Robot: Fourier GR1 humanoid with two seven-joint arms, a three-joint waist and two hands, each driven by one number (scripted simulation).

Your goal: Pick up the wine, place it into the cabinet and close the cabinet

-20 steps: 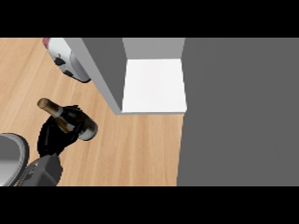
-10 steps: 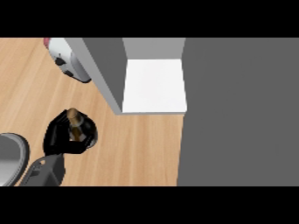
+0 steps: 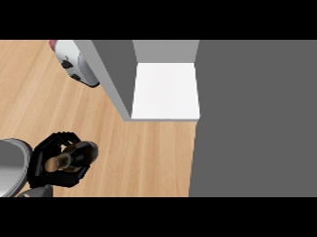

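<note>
Since the earlier frame the wine (image 3: pixel 66 156) has tilted, its neck now pointing toward the lower left. Black fingers (image 3: pixel 57 139) of the left hand (image 3: pixel 59 162) curl round it at the near left of the counter (image 3: pixel 141 152). To the far right, the open cabinet (image 3: pixel 165 90) waits; its left wall (image 3: pixel 113 76) could catch the bottle on a low swing.

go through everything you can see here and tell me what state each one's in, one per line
wine bottle: lifted, tilted, held, seen from above.
left hand: fingers curled round the wine bottle.
cabinet: open, white shelf bare.
cabinet door: swung open toward the counter.
white appliance: sits on the counter behind the cabinet's left wall, partly hidden.
right hand: not in view.
</note>
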